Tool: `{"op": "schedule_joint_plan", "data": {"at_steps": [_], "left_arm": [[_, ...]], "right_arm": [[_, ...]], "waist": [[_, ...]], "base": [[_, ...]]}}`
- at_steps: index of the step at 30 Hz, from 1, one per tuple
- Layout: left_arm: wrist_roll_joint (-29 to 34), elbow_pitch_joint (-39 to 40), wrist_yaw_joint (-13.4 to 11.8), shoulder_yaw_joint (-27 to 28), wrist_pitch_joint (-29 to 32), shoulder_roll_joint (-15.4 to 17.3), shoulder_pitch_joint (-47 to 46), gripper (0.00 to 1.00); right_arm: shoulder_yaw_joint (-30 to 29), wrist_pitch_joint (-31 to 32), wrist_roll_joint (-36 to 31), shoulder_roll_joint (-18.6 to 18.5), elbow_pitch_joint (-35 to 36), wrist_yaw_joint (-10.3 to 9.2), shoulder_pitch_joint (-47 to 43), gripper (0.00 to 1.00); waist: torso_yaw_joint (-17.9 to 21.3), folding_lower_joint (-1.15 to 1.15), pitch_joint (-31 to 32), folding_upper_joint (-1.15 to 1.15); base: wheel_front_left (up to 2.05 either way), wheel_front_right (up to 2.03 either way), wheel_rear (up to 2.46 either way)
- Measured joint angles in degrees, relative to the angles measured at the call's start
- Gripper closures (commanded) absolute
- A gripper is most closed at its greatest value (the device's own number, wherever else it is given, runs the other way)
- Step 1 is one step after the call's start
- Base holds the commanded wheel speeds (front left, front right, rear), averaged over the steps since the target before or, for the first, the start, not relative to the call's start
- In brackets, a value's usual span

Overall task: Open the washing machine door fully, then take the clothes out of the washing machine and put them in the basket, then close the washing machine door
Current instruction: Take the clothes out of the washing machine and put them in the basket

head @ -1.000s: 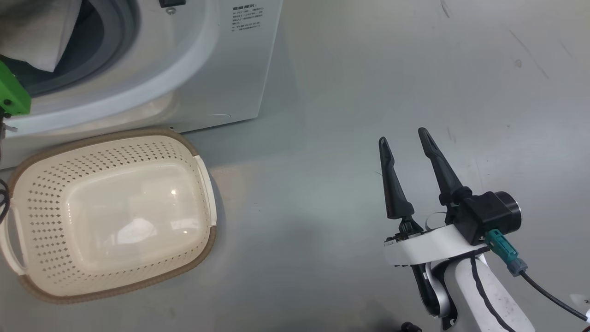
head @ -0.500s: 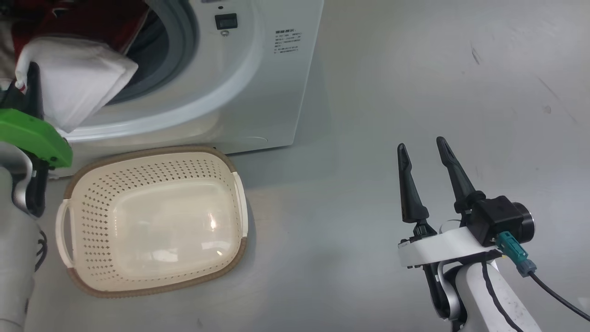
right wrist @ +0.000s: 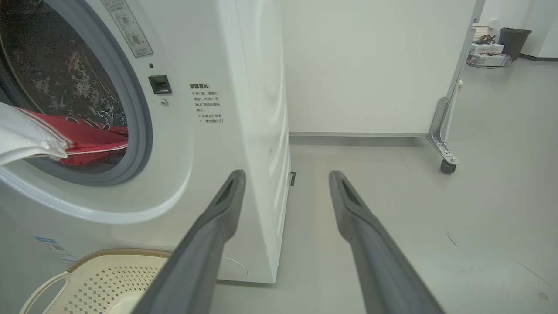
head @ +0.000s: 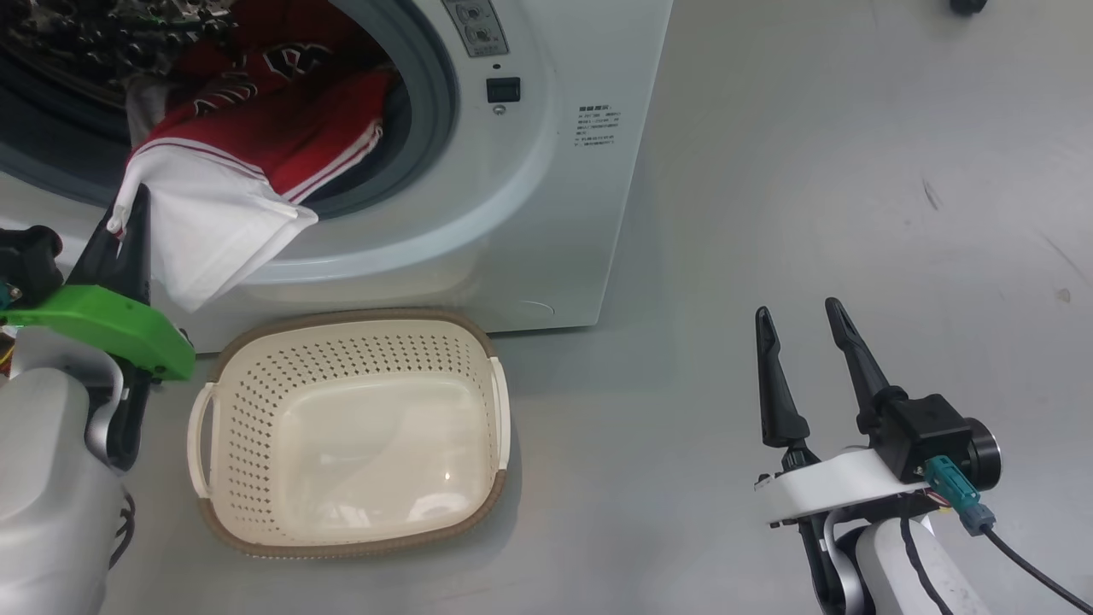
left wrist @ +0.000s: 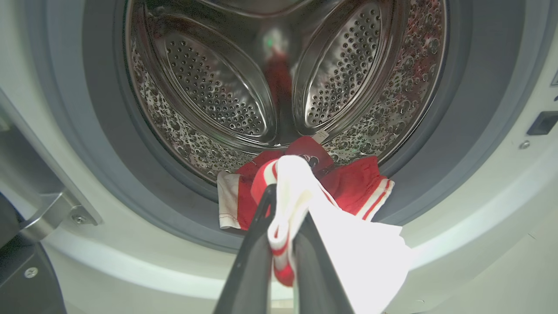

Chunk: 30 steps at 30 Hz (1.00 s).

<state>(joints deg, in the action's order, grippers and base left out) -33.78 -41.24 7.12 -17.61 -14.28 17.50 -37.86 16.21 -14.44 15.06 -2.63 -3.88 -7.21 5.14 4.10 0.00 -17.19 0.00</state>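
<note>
The clothes (head: pixel 282 145) have been drawn further out, pinched by the left gripper (head: pixel 132 205) beyond the left rim of the basket (head: pixel 359 317); right gripper (head: pixel 796 309) spread, farther off.

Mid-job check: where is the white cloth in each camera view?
Head view: white cloth upper left, draped over the opening.
Left wrist view: white cloth bottom centre, pinched between the fingers.
Right wrist view: white cloth at the left edge.
Shared landmark: grey door seal.

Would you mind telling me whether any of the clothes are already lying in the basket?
No, the basket is bare inside, while the clothes hang out of the washing machine.
</note>
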Motion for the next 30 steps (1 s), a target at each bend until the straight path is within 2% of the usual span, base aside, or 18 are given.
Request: {"op": "schedule_joint_plan", "data": {"at_steps": [8,12,20,30], "left_arm": [[-0.05,4.44,0.00,1.49,-0.16,1.26,4.70,1.00],[-0.13,9.46,0.00,3.69,-0.16,1.33,6.60,1.00],[0.71,18.83,0.00,9.78,-0.15,0.67,10.38,1.00],[3.28,28.03,0.00,14.01,-0.16,-0.14,14.47,1.00]], "right_arm": [[-0.89,0.00,-0.09,0.00,-0.62,0.15,-2.17,0.00],[-1.58,0.00,-0.08,0.01,-0.68,0.59,-3.15,0.00],[-2.38,0.00,-0.07,0.02,-1.01,1.27,-4.36,0.00],[-2.90,0.00,-0.05,0.03,-1.07,2.11,-4.88,0.00]], "waist": [[-2.17,0.00,3.84,0.00],[-3.03,0.00,5.35,0.00],[-4.28,0.00,7.43,0.00],[-4.63,0.00,8.78,0.00]], "base": [[0.00,0.00,0.00],[0.00,0.00,0.00],[0.00,0.00,0.00],[0.00,0.00,0.00]]}}
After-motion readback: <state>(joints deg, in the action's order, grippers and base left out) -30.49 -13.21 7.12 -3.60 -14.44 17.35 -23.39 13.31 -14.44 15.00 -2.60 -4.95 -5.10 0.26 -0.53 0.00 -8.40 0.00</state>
